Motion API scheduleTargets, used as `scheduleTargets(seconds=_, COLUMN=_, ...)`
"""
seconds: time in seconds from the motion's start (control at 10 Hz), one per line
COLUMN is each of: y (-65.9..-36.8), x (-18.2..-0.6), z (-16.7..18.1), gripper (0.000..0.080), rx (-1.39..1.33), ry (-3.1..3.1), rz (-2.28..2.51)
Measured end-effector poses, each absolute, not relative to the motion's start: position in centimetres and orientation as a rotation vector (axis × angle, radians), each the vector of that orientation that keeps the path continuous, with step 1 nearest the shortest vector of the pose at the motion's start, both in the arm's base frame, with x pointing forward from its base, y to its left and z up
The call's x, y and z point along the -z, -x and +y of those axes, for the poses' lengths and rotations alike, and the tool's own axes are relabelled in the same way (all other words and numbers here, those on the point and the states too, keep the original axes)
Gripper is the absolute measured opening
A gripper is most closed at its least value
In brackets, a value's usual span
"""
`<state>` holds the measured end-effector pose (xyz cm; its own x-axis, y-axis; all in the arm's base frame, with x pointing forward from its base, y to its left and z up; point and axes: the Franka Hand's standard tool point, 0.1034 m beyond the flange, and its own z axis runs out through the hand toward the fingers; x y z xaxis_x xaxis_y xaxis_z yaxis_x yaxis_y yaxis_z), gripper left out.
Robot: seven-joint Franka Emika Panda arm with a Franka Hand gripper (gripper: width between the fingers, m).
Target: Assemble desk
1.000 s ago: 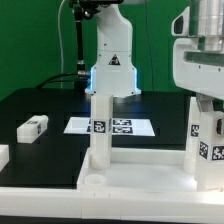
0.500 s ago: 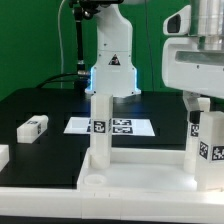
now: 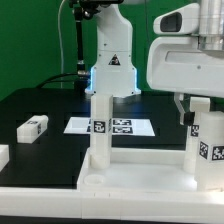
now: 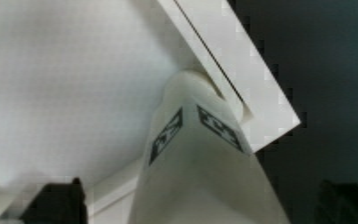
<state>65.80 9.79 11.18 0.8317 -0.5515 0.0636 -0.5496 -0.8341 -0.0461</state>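
The white desk tabletop [image 3: 130,178] lies at the front with its rim up. Three white tagged legs stand upright in its sockets: one in the middle [image 3: 100,130], two at the exterior view's right [image 3: 207,145]. My gripper [image 3: 200,108] hangs over the top of one of the right legs. In the wrist view that leg [image 4: 202,150] rises between my two dark fingertips [image 4: 55,200], with gaps on both sides; my gripper [image 4: 202,205] is open. The tabletop [image 4: 69,90] shows below. A loose leg [image 3: 32,126] lies on the black table at the left.
The marker board [image 3: 75,126] lies flat behind the tabletop, in front of the arm's base [image 3: 112,70]. Another white part [image 3: 3,155] shows at the exterior view's left edge. A black cable runs down at the back left.
My gripper has opened above one of the right legs. The legs and the tabletop have not moved.
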Motion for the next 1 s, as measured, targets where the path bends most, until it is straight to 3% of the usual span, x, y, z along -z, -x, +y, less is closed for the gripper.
scheduleTargets(seconds=1.0, y=-65.82, x=-11.15, z=9.73, gripper=0.0649, rx=0.128, ry=3.160, rz=-0.112)
